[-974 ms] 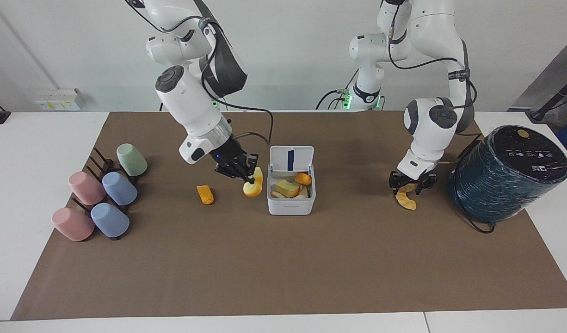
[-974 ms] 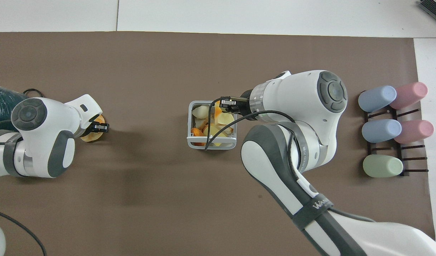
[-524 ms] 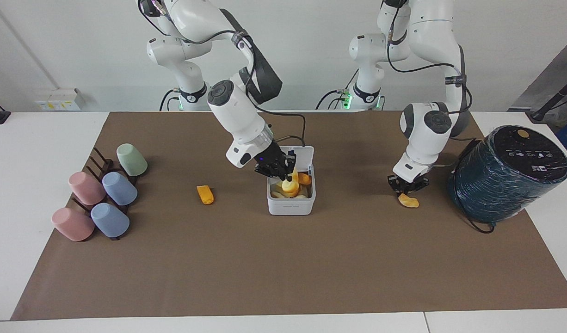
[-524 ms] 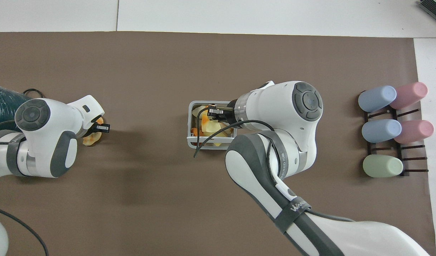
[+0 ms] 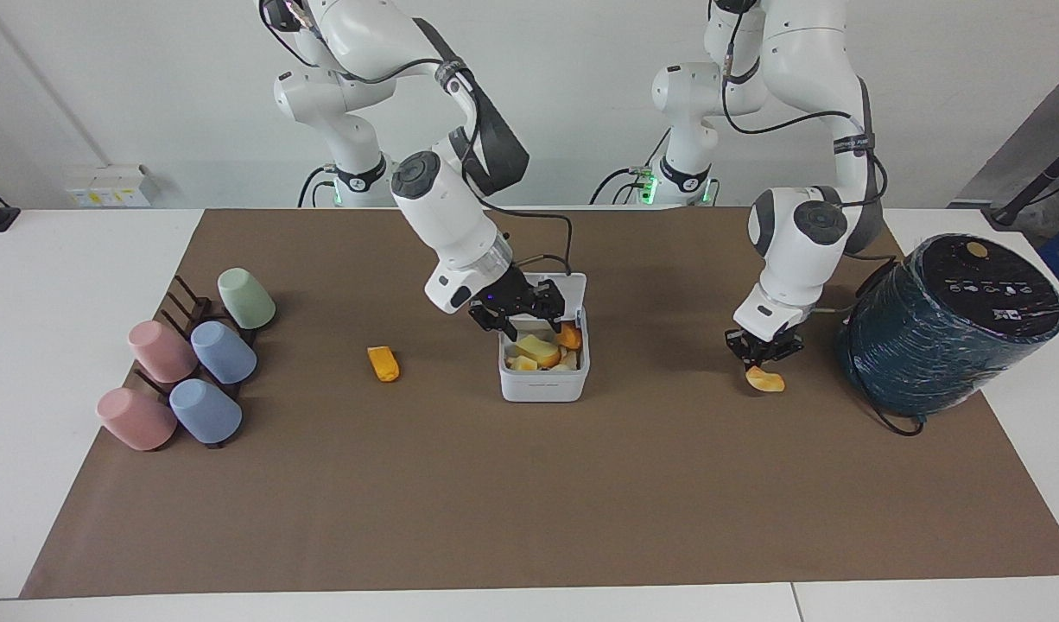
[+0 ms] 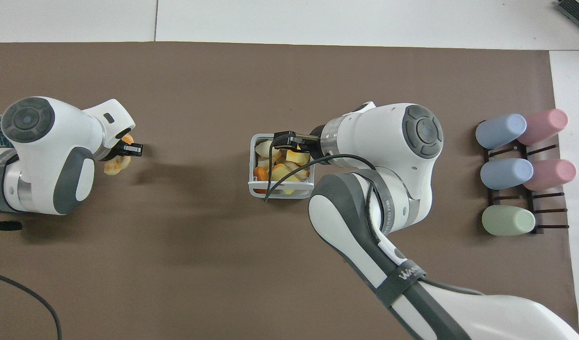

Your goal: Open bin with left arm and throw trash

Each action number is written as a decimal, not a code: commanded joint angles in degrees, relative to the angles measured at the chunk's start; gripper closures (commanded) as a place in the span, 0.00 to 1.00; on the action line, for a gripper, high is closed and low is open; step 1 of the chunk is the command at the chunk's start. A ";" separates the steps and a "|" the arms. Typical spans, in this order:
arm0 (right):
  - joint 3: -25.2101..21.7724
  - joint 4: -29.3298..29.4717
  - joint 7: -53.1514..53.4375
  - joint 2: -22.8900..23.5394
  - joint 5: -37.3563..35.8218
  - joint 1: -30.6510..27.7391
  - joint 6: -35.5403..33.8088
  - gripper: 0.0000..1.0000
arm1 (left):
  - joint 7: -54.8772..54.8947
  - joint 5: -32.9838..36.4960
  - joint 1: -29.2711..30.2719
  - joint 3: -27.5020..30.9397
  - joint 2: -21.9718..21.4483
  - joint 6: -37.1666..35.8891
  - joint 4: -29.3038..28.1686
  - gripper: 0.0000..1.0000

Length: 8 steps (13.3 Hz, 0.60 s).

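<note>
- White bin (image 5: 543, 380) sits mid-mat, lid up, scraps inside.
- R gripper (image 5: 519, 314) over the bin's rim, jaws spread, empty.
- L gripper (image 5: 763, 349) near the teal cylinder (image 5: 948, 321) at the L arm's end; peel (image 5: 765, 379) held in it.
- Orange chunk (image 5: 383, 363) lies loose on the mat toward the cups (image 5: 193, 363).
- Scraps look light, soft: pinch across the middle.
- Mat's front half is open room.

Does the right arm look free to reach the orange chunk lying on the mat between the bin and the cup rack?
Probably yes. The orange chunk lies alone on bare mat, and the right tool, open over the bin, has nothing between them.
</note>
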 commanded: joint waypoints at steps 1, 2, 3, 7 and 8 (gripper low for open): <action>0.49 -0.43 -2.64 -2.49 -6.62 -5.20 -0.17 0.00 | -8.68 -0.76 -5.56 0.40 1.20 -7.88 8.13 1.00; 0.49 -0.52 -5.53 -3.01 -8.13 -7.22 -1.13 0.00 | -13.43 -3.90 -7.93 0.40 1.98 -9.03 10.68 1.00; 0.40 -0.61 -10.00 -3.11 -8.67 -8.72 -2.80 0.00 | -17.56 -7.07 -9.95 0.40 2.60 -9.39 13.23 1.00; 0.40 -6.65 -27.50 -5.82 -13.74 -14.00 -6.42 0.00 | -34.18 -9.65 -18.22 0.40 4.01 -5.38 16.07 1.00; 0.40 -8.59 -30.93 -6.27 -16.38 -14.62 -6.33 0.00 | -37.78 -9.65 -19.80 0.31 4.45 -3.18 16.07 1.00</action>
